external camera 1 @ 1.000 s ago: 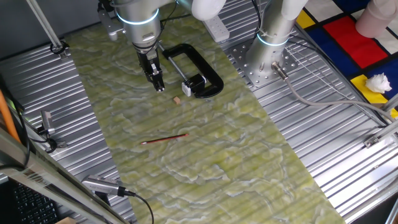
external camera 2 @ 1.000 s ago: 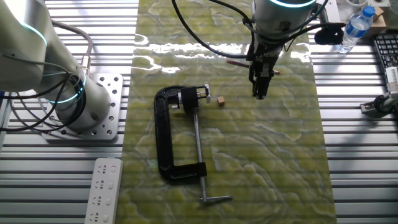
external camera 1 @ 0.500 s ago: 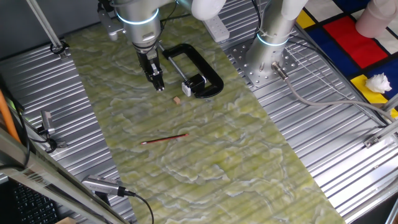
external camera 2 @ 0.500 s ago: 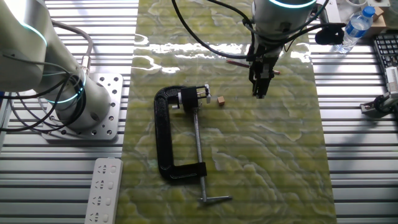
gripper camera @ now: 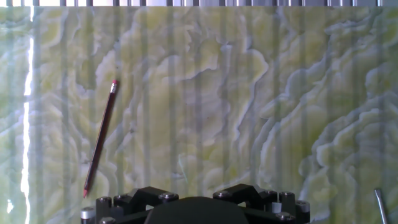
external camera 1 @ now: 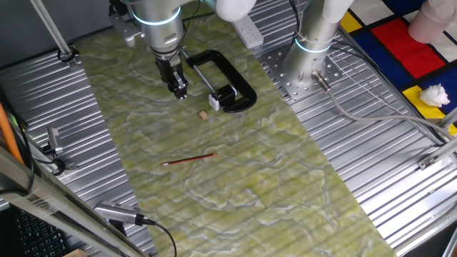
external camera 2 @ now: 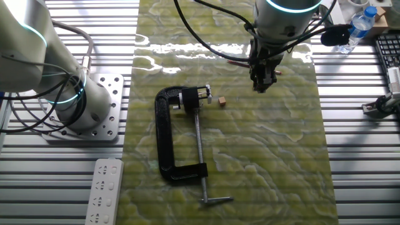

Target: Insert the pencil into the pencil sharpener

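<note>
Green-and-yellow marbled sheeting covers the mat (external camera 1: 235, 171) down the middle of the ribbed metal table (external camera 1: 371, 164). One pencil (external camera 1: 189, 159) lies flat on it, reddish-brown, alone and touched by nothing. In the hand view the pencil (gripper camera: 100, 138) sits at about 9 o'clock, slanting from 7 o'clock up to 1 o'clock with its eraser end uppermost.

One gripper (external camera 1: 180, 91) hangs over the mat, pointing down, well apart from the pencil, which lies toward 6 o'clock of it in one fixed view. In the other fixed view the gripper (external camera 2: 261, 85) stands just in front of the pencil (external camera 2: 238, 63), of which a piece shows at 10 o'clock and a short tip at 2 o'clock. The fingers look close together, but whether they are fully closed I cannot tell; nothing is seen between them.

One black C-clamp (external camera 1: 225, 82) lies at 3 o'clock of the gripper in the first fixed view. One small tan block (external camera 1: 203, 114) sits just beside the clamp's screw head. One white power strip (external camera 2: 104, 190) lies off the mat, and one water bottle (external camera 2: 357, 28) stands at the far edge.
</note>
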`<state>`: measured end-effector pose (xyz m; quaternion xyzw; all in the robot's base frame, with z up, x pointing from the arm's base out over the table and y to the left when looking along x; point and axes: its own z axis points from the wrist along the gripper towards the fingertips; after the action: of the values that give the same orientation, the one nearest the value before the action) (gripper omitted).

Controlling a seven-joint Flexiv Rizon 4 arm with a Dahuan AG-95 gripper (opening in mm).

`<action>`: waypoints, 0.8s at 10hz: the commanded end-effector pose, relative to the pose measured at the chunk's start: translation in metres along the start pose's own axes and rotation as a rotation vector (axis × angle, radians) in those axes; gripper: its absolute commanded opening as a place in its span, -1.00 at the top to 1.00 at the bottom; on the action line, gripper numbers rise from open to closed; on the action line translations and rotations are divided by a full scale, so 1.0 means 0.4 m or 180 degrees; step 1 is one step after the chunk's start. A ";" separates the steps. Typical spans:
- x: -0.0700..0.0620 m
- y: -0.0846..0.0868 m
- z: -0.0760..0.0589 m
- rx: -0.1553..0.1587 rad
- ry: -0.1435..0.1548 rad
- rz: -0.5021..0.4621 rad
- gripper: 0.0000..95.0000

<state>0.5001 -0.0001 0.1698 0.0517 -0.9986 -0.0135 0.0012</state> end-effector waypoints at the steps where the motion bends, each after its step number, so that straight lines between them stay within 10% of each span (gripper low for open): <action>1: 0.000 0.001 0.000 -0.0005 0.0004 0.0018 1.00; 8: -0.038 0.064 0.021 -0.0054 0.0001 0.0559 1.00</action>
<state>0.5088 0.0210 0.1640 -0.0201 -0.9996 -0.0197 0.0006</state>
